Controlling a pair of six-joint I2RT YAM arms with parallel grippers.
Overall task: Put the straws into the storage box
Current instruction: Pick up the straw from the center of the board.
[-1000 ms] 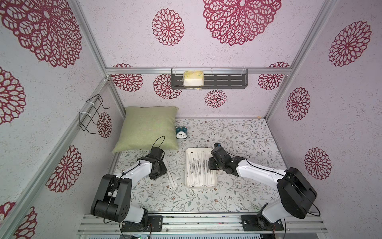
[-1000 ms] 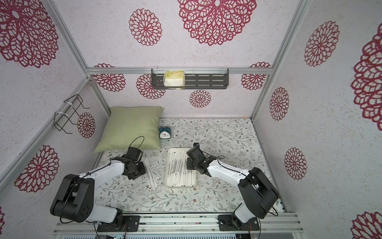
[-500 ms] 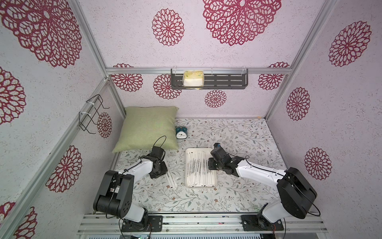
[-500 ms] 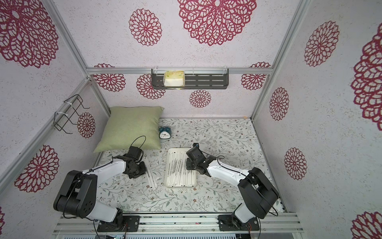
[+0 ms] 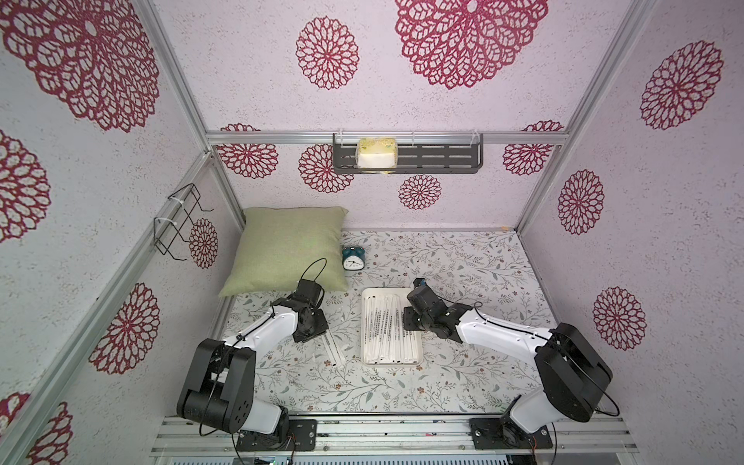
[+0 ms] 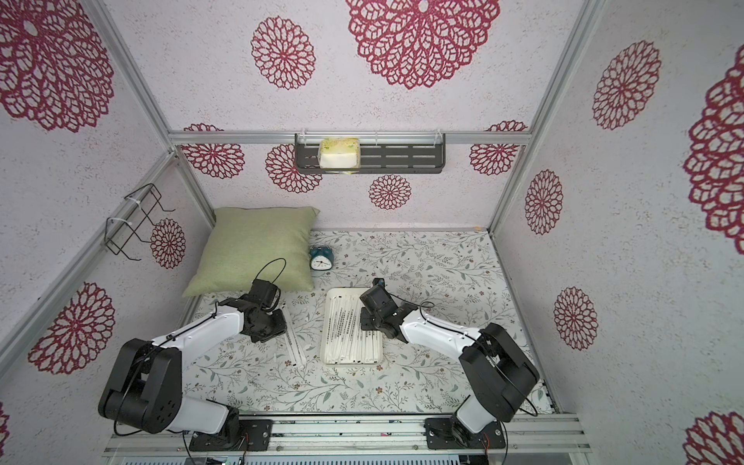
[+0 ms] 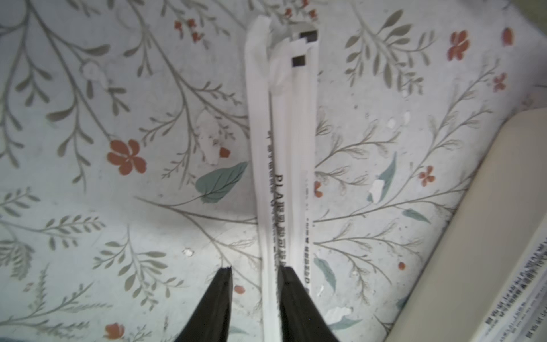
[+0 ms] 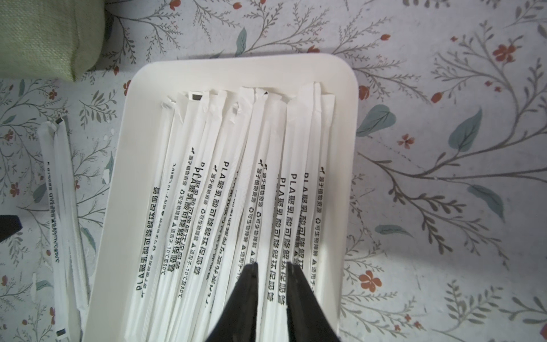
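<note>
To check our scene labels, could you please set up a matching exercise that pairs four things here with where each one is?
Things:
1. pillow
2. clock
3. loose straws
4. yellow-white pack

Places:
A. on the dark wall shelf
B. lying on the table between the left arm and the storage box
C. in the table's far left corner
D. standing just beside the pillow's near corner, beyond the storage box

Pairs: 1-C, 2-D, 3-B, 4-A
</note>
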